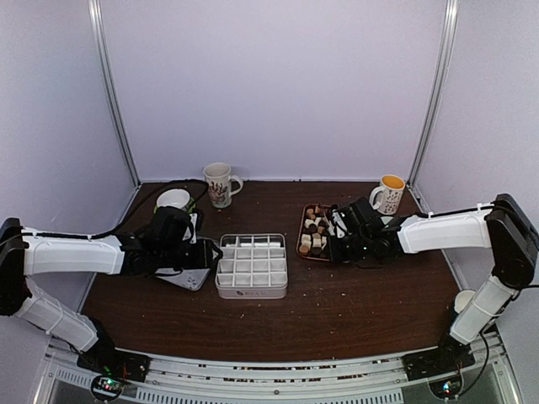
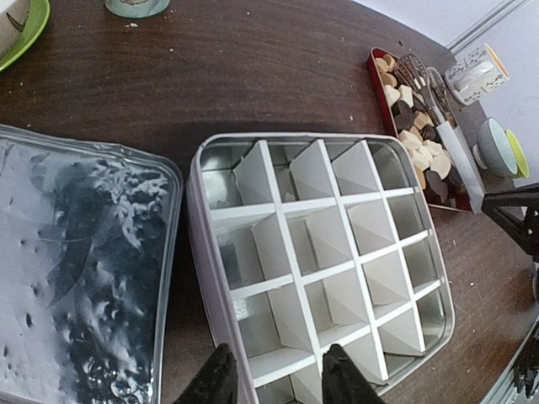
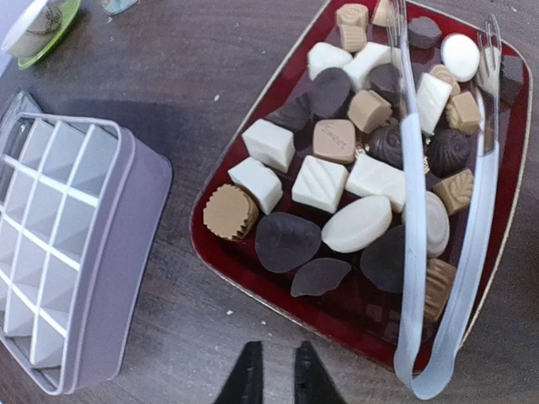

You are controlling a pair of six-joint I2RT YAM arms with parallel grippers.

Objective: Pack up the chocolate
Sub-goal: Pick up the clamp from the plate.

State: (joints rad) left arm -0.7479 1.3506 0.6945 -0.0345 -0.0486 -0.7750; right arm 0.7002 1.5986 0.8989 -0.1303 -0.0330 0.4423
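The chocolate [image 3: 320, 181] is a heap of dark, tan and white pieces in a red tray [image 3: 278, 307], which also shows in the top view [image 1: 313, 231]. White tongs [image 3: 410, 252] lie across the tray's right side. My right gripper [image 3: 278, 374] hovers over bare table just off the tray's near edge, open by a narrow gap with nothing in it. A white box [image 2: 202, 252] with empty divided cells sits mid-table [image 1: 251, 265]. My left gripper [image 2: 278, 379] is open astride the box's left wall, one finger outside and one over a cell.
A shiny silver lid [image 2: 76, 269] lies left of the box. A patterned mug [image 1: 220, 183] stands at the back, another mug [image 1: 388, 194] at back right, a white cup [image 1: 173, 199] at back left. A small cup [image 1: 464, 300] sits by the right arm.
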